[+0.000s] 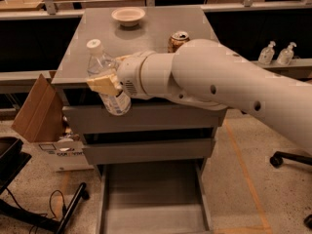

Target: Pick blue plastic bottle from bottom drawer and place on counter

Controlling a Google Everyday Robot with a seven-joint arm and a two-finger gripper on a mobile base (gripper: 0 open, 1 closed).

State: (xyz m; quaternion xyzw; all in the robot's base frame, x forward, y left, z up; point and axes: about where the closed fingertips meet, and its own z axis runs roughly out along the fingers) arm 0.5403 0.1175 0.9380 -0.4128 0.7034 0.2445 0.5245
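My gripper [106,84] is shut on the blue plastic bottle [105,77], a small clear bottle with a white cap, held tilted with the cap up and to the left. It hangs at the front left edge of the counter [146,38], its lower end in front of the top drawer face. My white arm [219,87] crosses in from the right. The bottom drawer [151,201] is pulled open below, its flat grey floor bare.
A pale bowl [128,16] sits at the back of the counter and a gold-brown soda can [178,41] stands right of centre. Two pump bottles [275,52] stand on a shelf at right. A cardboard box [36,108] leans left of the cabinet.
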